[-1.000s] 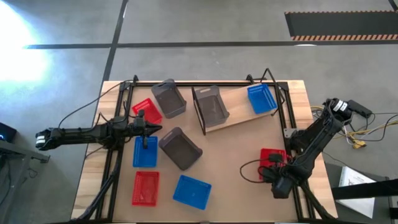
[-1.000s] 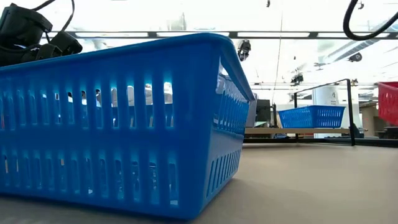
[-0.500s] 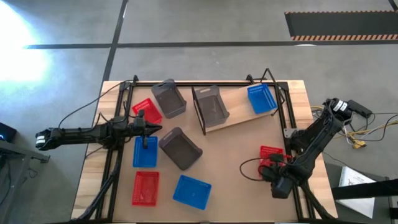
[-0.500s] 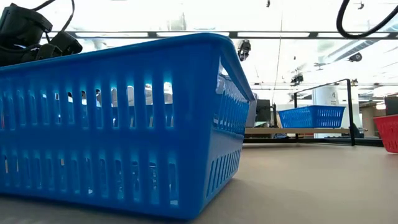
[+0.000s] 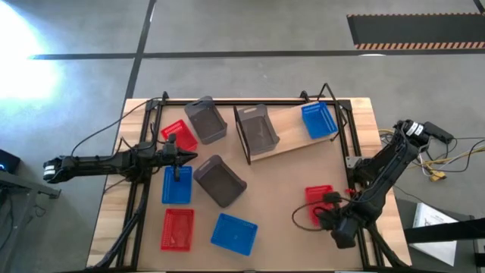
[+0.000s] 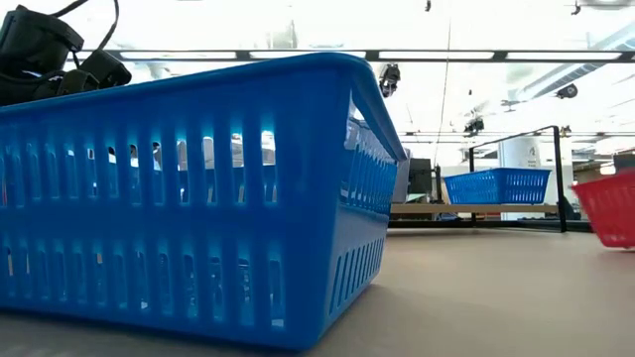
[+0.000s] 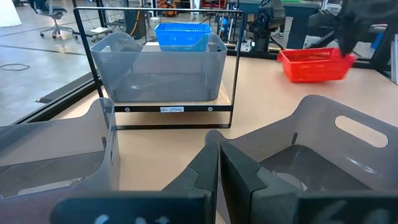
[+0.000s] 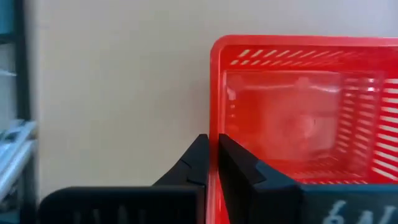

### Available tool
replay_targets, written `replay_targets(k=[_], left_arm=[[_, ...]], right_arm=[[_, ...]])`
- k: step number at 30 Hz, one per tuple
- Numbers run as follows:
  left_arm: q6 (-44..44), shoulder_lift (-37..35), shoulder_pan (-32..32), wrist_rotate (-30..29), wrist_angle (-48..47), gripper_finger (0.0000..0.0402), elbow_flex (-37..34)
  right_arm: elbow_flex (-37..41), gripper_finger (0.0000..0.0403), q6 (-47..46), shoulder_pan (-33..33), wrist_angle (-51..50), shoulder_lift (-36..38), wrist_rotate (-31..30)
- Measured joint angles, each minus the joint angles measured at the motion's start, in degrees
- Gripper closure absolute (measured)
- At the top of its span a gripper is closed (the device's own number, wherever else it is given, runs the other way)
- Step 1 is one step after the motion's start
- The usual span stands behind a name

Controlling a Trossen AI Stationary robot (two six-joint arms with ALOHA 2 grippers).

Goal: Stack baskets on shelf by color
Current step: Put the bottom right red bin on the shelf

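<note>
High view: the brown table (image 5: 295,174) carries the wooden shelf (image 5: 292,136) at its far side, lying askew, with a grey basket (image 5: 256,127) and a blue basket (image 5: 319,119) on it. Another grey basket (image 5: 205,119) sits just beside the shelf, and a third (image 5: 220,180) lies mid-table. On the left side lie two red baskets (image 5: 179,135) (image 5: 176,229) and two blue ones (image 5: 176,185) (image 5: 234,233).

The right gripper (image 5: 327,210) is at the near right corner, its fingers (image 8: 239,171) pinching the side wall of a red basket (image 8: 298,106); that wall passes between them, one finger inside and one outside.

The left gripper (image 5: 177,156) waits above the left baskets, fingers (image 7: 202,177) pressed together on nothing.
</note>
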State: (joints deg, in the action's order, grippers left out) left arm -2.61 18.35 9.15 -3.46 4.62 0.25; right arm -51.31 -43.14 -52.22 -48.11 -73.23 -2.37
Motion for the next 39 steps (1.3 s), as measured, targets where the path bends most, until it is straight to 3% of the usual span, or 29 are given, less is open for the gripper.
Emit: replay_targets(k=[7,13,18,25,29,39], left_arm=[[0.0,0.0,0.0,0.0,0.0,0.0402,0.0],[0.0,0.0,0.0,0.0,0.0,0.0402,0.0],[0.0,0.0,0.0,0.0,0.0,0.0402,0.0],[0.0,0.0,0.0,0.0,0.0,0.0402,0.0],[0.0,0.0,0.0,0.0,0.0,0.0402,0.0],[0.0,0.0,0.0,0.0,0.0,0.0402,0.0]], right_arm=[[-11.2,0.0390,20.7,5.0,-10.4,0.0,-16.1],[-20.4,0.0390,36.3,17.2,-24.8,0.1,-25.0],[-24.9,0.0390,48.3,30.4,-26.7,0.7,-24.6],[-25.3,0.0391,64.6,49.0,-25.6,1.5,-23.7],[-23.3,0.0391,71.3,59.0,-21.3,1.3,-16.6],[-18.9,0.0391,79.4,69.9,-12.0,0.8,-9.8]])
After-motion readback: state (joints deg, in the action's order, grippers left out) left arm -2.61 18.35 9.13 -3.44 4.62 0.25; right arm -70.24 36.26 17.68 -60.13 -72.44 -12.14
